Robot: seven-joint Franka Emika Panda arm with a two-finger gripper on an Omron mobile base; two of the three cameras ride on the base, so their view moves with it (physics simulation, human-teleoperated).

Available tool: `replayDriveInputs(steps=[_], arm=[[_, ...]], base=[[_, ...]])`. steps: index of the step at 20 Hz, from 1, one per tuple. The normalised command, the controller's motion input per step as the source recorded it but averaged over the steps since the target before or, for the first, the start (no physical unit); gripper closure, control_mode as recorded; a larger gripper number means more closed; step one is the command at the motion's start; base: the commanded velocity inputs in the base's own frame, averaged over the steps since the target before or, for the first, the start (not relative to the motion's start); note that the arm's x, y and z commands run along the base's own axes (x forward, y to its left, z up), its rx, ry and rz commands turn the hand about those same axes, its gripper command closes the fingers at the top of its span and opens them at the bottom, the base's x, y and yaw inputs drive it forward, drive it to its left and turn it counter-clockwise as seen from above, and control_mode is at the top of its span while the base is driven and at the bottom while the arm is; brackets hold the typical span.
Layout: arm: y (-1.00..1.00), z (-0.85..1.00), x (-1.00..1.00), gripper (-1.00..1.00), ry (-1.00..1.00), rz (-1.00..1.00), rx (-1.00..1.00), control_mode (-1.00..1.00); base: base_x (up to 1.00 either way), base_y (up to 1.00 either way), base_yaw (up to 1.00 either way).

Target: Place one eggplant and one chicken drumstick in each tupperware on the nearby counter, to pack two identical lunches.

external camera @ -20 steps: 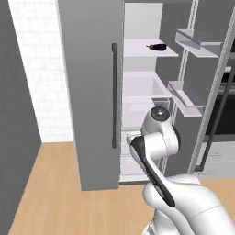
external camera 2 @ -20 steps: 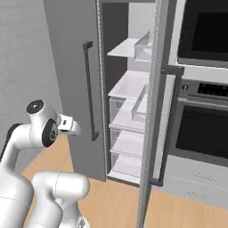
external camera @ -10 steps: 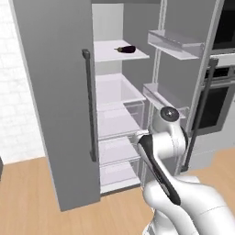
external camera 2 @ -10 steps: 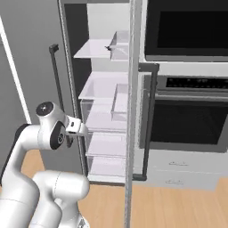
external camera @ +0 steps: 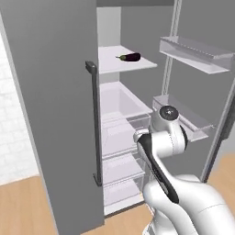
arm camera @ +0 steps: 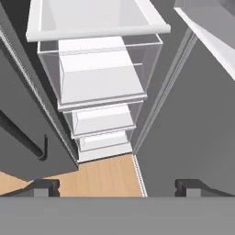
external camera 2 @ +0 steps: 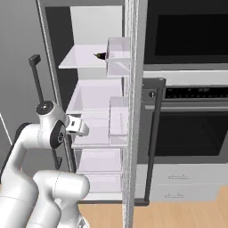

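Note:
A dark purple eggplant point(external camera: 130, 57) lies on the upper white shelf of the open fridge; in the right base view the eggplant point(external camera 2: 101, 55) peeks out beside a door bin. My gripper point(arm camera: 117, 188) is open and holds nothing, its fingertips point(arm camera: 46, 186) spread wide. It hangs in front of the fridge's middle shelves, well below the eggplant, and points down at the clear drawers point(arm camera: 101, 69). In the right base view the gripper point(external camera 2: 82, 129) sits at mid-shelf height. The chicken drumstick, the tupperware and the counter are out of view.
The fridge's left door stays closed, with a dark bar handle point(external camera: 94, 124). Its right door stands open and carries clear bins point(external camera: 193, 48). A black wall oven point(external camera 2: 187, 129) is to the right. Wooden floor point(arm camera: 101, 176) lies below.
The whole picture has shifted, so the base has moved: the open fridge now stands nearer and more to the middle. The gripper has stayed open.

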Motion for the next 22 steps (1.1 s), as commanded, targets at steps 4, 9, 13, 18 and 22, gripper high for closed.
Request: replayDriveInputs(steps=[4, 9, 13, 18, 22], arm=[[0.0, 0.0, 0.0, -1.0, 0.0, 0.0, 0.0, 1.0], [0.0, 0.0, 0.0, -1.0, 0.0, 0.0, 0.0, 1.0], [0.0, 0.0, 0.0, -1.0, 0.0, 0.0, 0.0, 1.0], [0.0, 0.0, 0.0, -1.0, 0.0, 0.0, 0.0, 1.0], [0.0, 0.0, 0.0, -1.0, 0.0, 0.0, 0.0, 1.0]], base=[[0.7, 0.0, -0.11], [0.46, 0.0, -0.07], [0.45, -0.02, -0.01], [0.27, -0.21, 0.0], [0.3, -0.1, 0.0]])
